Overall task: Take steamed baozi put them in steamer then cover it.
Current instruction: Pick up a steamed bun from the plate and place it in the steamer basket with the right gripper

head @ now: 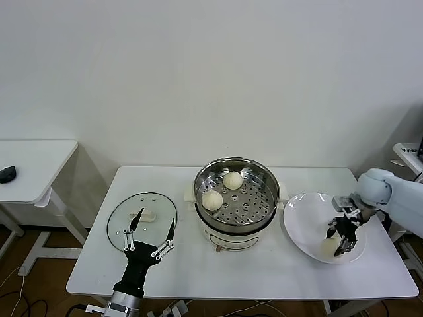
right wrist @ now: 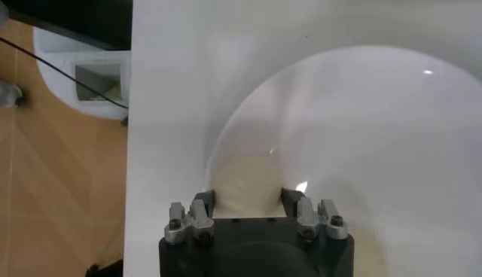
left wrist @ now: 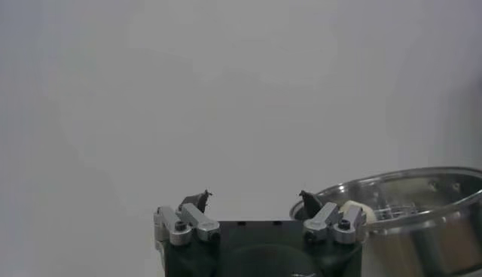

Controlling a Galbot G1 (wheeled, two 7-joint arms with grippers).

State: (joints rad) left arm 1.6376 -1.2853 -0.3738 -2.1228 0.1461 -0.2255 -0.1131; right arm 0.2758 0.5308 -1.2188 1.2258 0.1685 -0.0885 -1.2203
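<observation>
- The right gripper (head: 342, 242) is down in the white plate (head: 301, 221) at the right end of the table (head: 264, 271); its jaws are drawn in against the two sides of a cream bun (right wrist: 247, 197), which sits between them on the near part of the plate
- In the right wrist view the bun fills the gap from one fingertip (right wrist: 202, 200) to the other, touching both
- Two more buns (head: 212, 200) lie on the holed tray inside the steamer (head: 264, 181), on its left and rear part, close together but apart from each other
- The steamer stands in the middle of the table, between the plate and the glass lid (head: 158, 205); the lid lies flat on the table to the left, with its white handle up
- The left gripper (head: 149, 239) hangs over the near edge of the lid with its jaws spread wide, holding nothing
</observation>
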